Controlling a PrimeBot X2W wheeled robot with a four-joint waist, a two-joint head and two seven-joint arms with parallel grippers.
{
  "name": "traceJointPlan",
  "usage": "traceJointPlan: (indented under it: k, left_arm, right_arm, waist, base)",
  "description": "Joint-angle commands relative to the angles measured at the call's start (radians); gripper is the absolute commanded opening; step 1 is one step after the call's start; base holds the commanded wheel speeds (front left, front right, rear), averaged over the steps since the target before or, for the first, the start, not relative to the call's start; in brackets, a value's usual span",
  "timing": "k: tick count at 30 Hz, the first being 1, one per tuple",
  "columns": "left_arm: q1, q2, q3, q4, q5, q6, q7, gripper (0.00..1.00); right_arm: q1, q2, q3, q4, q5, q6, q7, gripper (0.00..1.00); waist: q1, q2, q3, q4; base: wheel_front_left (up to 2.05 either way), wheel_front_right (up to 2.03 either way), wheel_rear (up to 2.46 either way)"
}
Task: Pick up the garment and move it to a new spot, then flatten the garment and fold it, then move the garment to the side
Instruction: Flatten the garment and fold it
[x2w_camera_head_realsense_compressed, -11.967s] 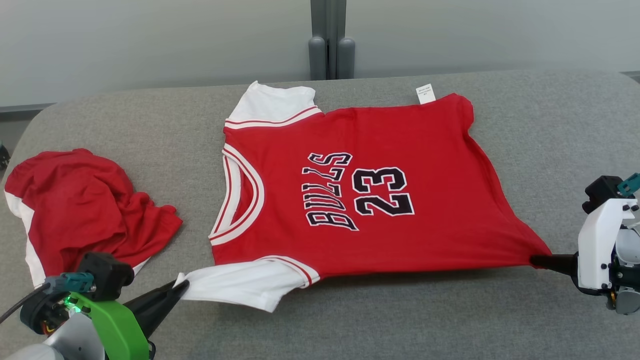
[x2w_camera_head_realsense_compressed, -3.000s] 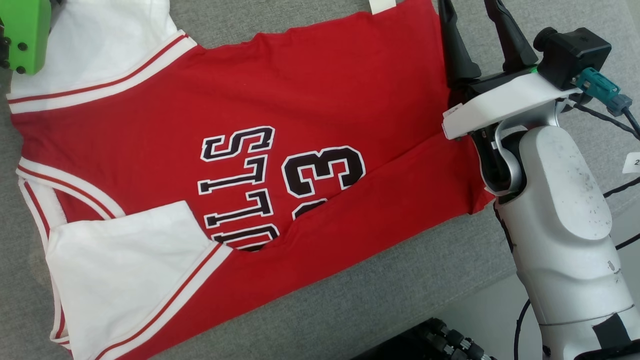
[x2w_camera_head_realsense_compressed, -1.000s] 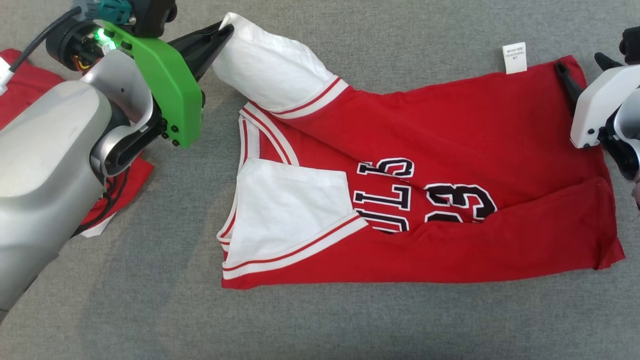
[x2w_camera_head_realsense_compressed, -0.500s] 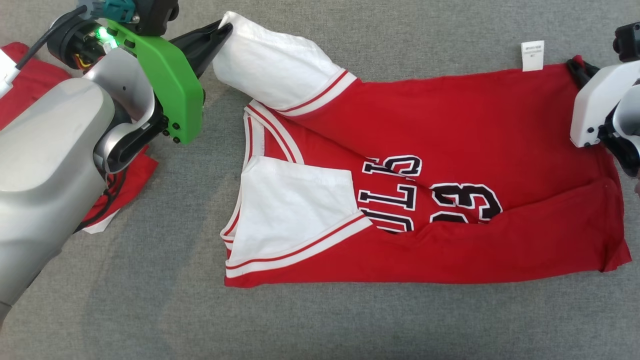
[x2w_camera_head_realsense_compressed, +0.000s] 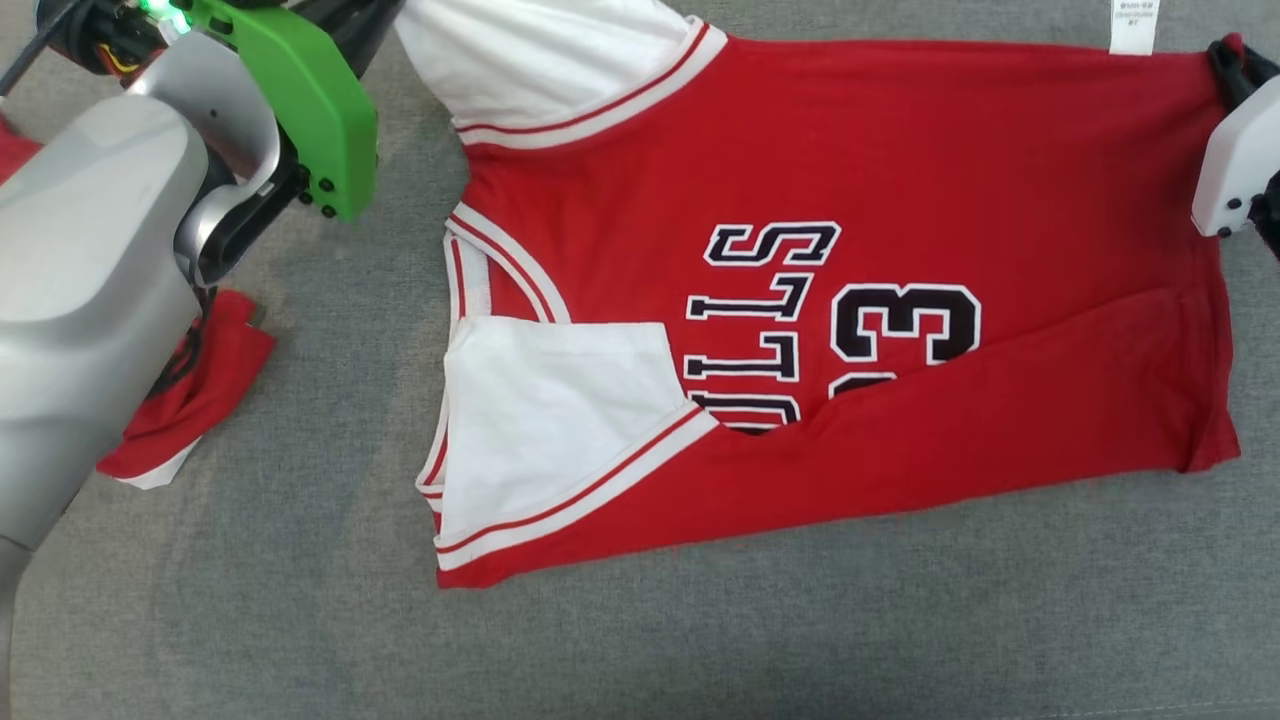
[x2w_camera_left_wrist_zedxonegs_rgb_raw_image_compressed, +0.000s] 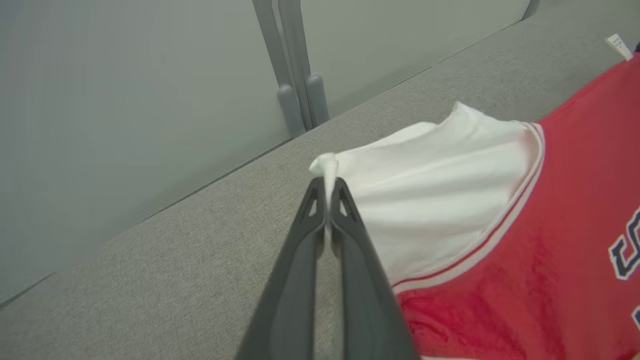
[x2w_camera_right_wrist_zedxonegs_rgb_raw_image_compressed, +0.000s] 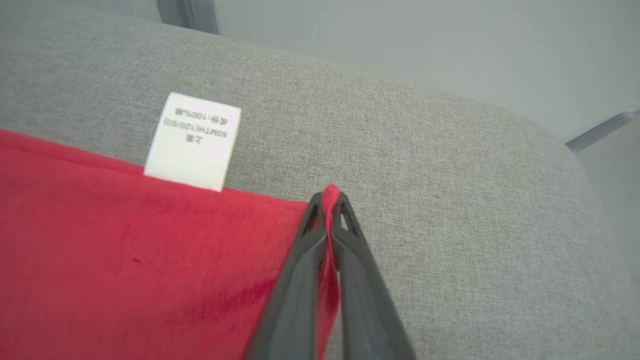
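**Jersey pinched at two far corners, both grippers shut on cloth**

- Garment: red jersey w/ white sleeves, lying on grey fabric surface, toward its far edge, neck to robot's left, hem to right.
- Near long edge is folded up over the chest; near sleeve lies flat on the red, white w/ red stripe trim.
- Print, black w/ white outline, reads sideways: "LLS" clear and part of a "U" at the fold. Number: "3" whole, digit beside it mostly under the fold.
- Care label: white tag sticking out past far hem edge, just beside right gripper. Small grey print, upside down in right wrist view; "100%" legible, rest too fine to be sure.
- Left gripper: fingers closed tight on tip of far sleeve, white cloth poking out betw. the tips.
- Right gripper: fingers closed on far hem corner, red cloth nipped betw. them.
- Second red garment: crumpled at left side of surface, partly behind left arm, apart from jersey.
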Motion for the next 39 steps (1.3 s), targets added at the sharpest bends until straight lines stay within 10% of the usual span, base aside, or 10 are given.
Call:
traceJointPlan:
  k: [1,17,39]
  left_arm:
    - [-0.027,-0.003,0.007,0.022,0.016,0.011,-0.023,0.00]
    - [0.001,-0.064,-0.012,0.195,0.039,0.003,-0.214,0.00]
    - [0.354,0.162,-0.130,-0.205,-0.075,0.012,-0.136,0.00]
  right_arm:
    - [-0.020,-0.003,-0.011,0.008,-0.012,-0.002,-0.020,0.00]
    - [0.009,0.019,-0.030,0.025,-0.037,-0.002,-0.237,0.00]
    - [0.354,-0.150,0.105,-0.245,0.231,-0.002,-0.194,0.00]
  waist:
    - [0.0000,0.0000,0.006,-0.006]
    - [0.0000,0.0000,-0.043,-0.008]
    - [0.0000,0.0000,-0.223,0.031]
  base:
    - [0.00,0.00,0.00]
    - [0.00,0.00,0.00]
    - [0.00,0.00,0.00]
